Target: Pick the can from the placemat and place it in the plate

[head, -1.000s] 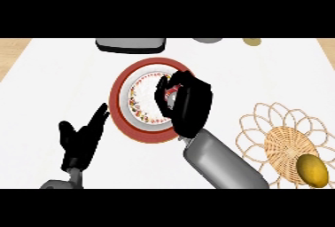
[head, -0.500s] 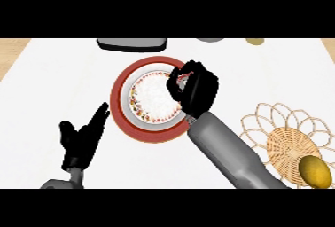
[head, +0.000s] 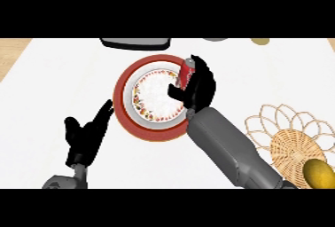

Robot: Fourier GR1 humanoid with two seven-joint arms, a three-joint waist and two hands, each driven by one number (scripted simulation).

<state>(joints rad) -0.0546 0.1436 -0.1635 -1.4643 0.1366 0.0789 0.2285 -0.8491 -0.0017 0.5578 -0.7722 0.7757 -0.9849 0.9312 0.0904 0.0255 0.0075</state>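
A round plate (head: 131,80) with a red rim, a white centre and a patterned ring lies in the middle of the white counter. My right hand (head: 196,91) hovers over the plate's right side, fingers and thumb open beside a red can (head: 188,71). Only the can's upper part shows beside the fingers, upright near the plate's right edge. I cannot tell whether the can touches the plate. My left hand (head: 85,133) rests open at the lower left of the plate, fingers pointing up. The woven placemat (head: 294,137) lies at the right.
A yellow fruit (head: 318,173) sits on the placemat's lower right. A dark grey tray-like object (head: 136,43) lies at the counter's far edge, with a grey item (head: 215,39) and a yellowish item (head: 260,41) to its right. A wooden strip (head: 13,53) borders the left.
My right hand has moved up and slightly right over the plate's right side with the can, which now shows more beside the fingers. The left hand has stayed still.
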